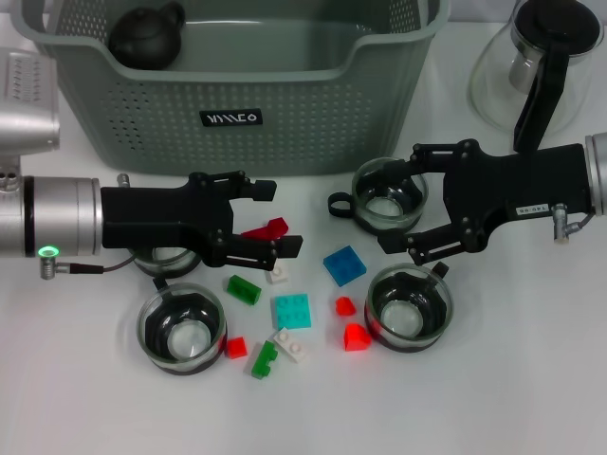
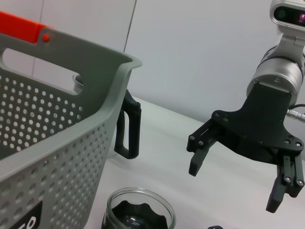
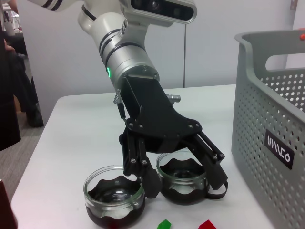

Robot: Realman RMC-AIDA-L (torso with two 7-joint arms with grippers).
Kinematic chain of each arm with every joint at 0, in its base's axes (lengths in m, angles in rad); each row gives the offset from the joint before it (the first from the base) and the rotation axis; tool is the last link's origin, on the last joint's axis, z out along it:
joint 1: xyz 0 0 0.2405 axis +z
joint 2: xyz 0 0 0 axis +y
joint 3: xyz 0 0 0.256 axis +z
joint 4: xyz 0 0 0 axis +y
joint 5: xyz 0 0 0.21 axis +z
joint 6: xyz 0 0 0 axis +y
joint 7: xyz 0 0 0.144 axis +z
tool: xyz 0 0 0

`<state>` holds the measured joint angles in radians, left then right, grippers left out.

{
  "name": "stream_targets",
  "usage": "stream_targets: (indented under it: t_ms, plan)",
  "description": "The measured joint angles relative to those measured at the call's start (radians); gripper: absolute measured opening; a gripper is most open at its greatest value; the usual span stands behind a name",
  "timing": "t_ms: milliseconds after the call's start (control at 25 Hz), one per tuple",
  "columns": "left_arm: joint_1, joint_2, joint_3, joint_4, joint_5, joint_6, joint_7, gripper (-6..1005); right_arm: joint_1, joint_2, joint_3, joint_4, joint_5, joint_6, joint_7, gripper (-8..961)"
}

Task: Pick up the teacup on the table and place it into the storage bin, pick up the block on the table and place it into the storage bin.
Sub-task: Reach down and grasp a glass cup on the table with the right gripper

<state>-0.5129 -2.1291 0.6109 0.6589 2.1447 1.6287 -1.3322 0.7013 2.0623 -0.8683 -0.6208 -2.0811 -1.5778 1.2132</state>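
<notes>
Both grippers spread, holding nothing: my left gripper [image 1: 270,216] over a red block [image 1: 266,228], right gripper [image 1: 403,197] straddling a teacup [image 1: 389,194] (just before storage bin [image 1: 313,104]).

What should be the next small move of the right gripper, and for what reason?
Probably raise the right gripper away from the teacup beneath it and draw it back to the right, still open. Its fingers are open and hold nothing, spread on either side of that cup, just in front of the storage bin.
</notes>
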Motion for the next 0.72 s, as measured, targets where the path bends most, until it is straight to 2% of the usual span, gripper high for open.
stream_targets:
  t_ms: [480, 720]
  plan:
    - [-0.012, 0.001, -0.001, -0.001, -0.003, -0.002, -0.003, 930, 0.002, -0.004, 0.0, -0.006, -0.001, -0.009, 0.0, 938]
    - [-0.009, 0.001, 0.002, -0.002, 0.002, 0.001, 0.003, 930, -0.028, -0.013, -0.002, -0.072, -0.006, -0.126, 0.0, 937]
